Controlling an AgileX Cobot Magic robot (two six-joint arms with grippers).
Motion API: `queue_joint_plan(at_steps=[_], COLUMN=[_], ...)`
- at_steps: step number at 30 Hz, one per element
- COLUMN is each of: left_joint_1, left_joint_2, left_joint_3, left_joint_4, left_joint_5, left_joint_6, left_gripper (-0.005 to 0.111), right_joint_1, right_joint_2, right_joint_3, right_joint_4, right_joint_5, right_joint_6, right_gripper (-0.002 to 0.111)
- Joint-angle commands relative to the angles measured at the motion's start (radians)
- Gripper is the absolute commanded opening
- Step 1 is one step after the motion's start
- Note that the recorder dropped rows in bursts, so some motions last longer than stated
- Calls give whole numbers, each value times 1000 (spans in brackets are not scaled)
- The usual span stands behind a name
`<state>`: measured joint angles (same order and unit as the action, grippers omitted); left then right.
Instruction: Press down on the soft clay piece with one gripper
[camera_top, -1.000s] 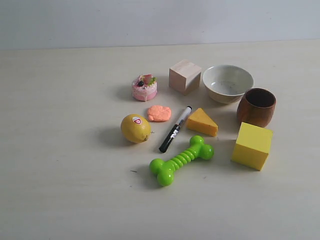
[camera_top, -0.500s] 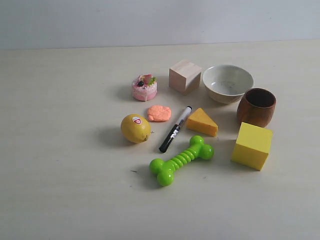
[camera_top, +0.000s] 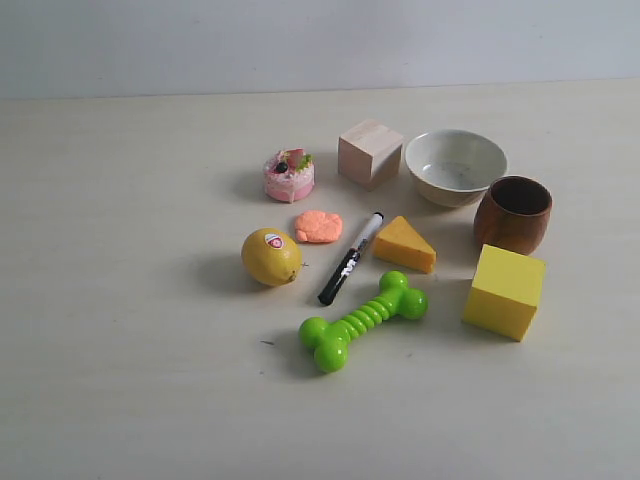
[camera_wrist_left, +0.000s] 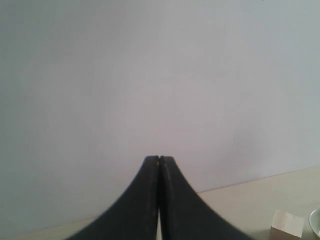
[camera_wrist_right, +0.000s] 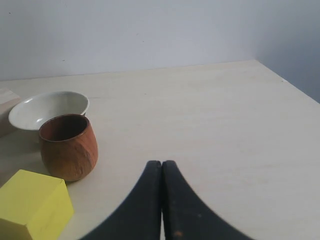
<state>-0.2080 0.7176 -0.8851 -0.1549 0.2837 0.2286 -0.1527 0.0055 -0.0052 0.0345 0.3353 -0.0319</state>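
Ten objects sit clustered right of centre on the pale table (camera_top: 120, 350). In the exterior view the whole left part and the near strip of the tabletop are bare. At the back the table meets a plain wall. In the right wrist view the table edge shows on one side, well apart from the objects.

The soft clay piece (camera_top: 318, 226) lies flat on the table near the middle of the cluster.
- toy cake (camera_top: 289, 175) behind it, apart
- lemon (camera_top: 271, 256) in front and to the left, narrow gap
- marker (camera_top: 350, 258) just to the right, its white end nearest the clay
- Nothing touches the clay or lies on top of it.

Farther right are the cheese wedge (camera_top: 405, 244), wooden cube (camera_top: 370, 152) and yellow block (camera_top: 504, 291). The green bone toy (camera_top: 362, 320) is nearest the front.

Containers:
- The white bowl (camera_top: 455, 165) is upright, and its inside shows only pale glaze with grey flecks.
- The brown cup (camera_top: 513, 213) is upright just beside the bowl. Its inside is dark and I cannot tell the bottom.

Left gripper (camera_wrist_left: 159, 160): jaws pressed together, nothing between them, raised and facing the wall, with the cube low at one side. Right gripper (camera_wrist_right: 161, 163): jaws pressed together, holding nothing, over bare table near the cup and yellow block.
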Motion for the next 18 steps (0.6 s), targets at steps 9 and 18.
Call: queue_joint_plan(at_steps=[9, 18], left_joint_1=[-190, -391], left_joint_2=[224, 643], left_joint_3=[-81, -396], left_joint_4=[-87, -59], left_joint_5=[57, 384], left_joint_6=[96, 109], left_gripper=[0, 0], right_joint_1=[2, 2], right_joint_2=[-6, -6], right_joint_3=[5, 5], right_joint_4=[3, 3], right_joint_5=[-10, -8], right_joint_6=[-1, -1], right_gripper=[0, 0])
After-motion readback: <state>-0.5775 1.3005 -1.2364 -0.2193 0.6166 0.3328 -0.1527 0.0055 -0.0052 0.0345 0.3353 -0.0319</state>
